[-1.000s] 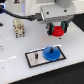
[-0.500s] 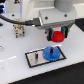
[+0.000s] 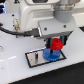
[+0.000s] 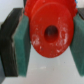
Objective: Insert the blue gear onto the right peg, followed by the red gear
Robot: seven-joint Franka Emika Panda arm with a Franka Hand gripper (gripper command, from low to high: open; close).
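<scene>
My gripper (image 3: 56, 43) is shut on the red gear (image 3: 56, 47) and holds it just above the blue gear (image 3: 50, 54). The blue gear lies flat on the right part of the black-bordered white plate (image 3: 31, 58). The right peg is partly hidden by the blue gear and the red gear. In the wrist view the red gear (image 4: 40, 40), with its dark centre hole, fills the gap between the two teal pads (image 4: 22, 47). Whether the red gear touches the blue gear cannot be told.
The plate lies on a white table (image 3: 15, 72). The robot's white arm body (image 3: 45, 17) hangs over the far side of the plate. A black cable (image 3: 12, 31) runs along the exterior view's left.
My gripper has come down with the red gear, from well above the plate to just over the blue gear. The blue gear and the plate have not moved.
</scene>
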